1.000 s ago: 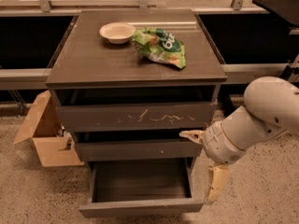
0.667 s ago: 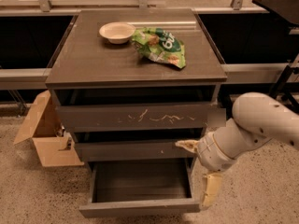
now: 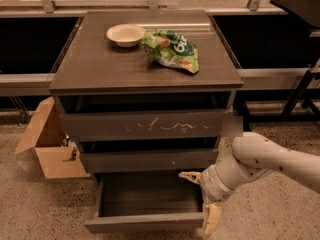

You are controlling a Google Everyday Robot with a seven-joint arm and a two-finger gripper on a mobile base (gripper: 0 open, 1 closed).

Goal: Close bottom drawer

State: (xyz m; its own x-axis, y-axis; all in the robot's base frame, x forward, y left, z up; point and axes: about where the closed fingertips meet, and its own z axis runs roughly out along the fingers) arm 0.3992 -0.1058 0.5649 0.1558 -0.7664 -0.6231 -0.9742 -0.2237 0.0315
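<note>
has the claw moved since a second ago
Yes: the claw has come down and leftward in view, from beside the middle drawer to the right front corner of the bottom drawer.

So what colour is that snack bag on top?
The snack bag is green with white lettering, camera view. The gripper hangs beside the bottom drawer.

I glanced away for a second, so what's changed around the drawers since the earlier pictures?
The gripper has dropped lower and swung in toward the bottom drawer, open and holding nothing. The drawer remains pulled out as before; the bowl and snack bag haven't moved.
</note>
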